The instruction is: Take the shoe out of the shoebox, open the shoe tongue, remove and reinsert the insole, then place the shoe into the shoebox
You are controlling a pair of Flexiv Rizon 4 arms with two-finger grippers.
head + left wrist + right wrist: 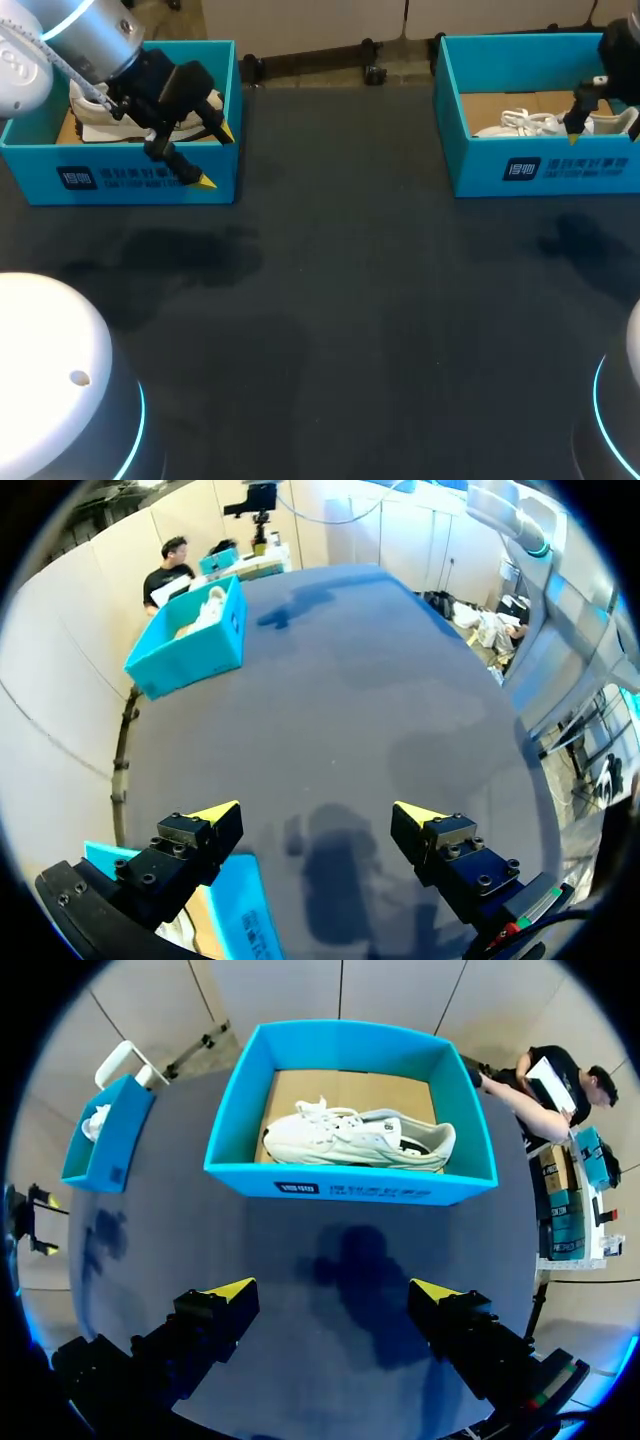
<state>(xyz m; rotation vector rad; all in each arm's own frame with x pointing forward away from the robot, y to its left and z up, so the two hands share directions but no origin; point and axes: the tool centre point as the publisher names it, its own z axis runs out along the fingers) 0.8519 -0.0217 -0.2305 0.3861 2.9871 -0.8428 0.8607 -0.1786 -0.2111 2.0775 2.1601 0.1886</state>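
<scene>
Step one looks to be in hand: neither shoe is out yet. The left shoe (95, 112) lies in the left shoebox (130, 178), and the right shoe (350, 1140) lies in the right shoebox (345, 1185). Left claw (317, 812) hangs over its box's front wall, fingers apart and empty. Right claw (335, 1290) faces its box, also apart and empty. Next, I judge, a claw must descend and pinch a shoe's upper. Count: two shoeboxes, two shoes, one bench (350, 300).

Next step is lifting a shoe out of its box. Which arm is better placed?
Probably the right. The right tool, open, faces the white shoe in the right box head-on. The left tool, also open, sits over the left box front wall, pointing out across the table.
</scene>
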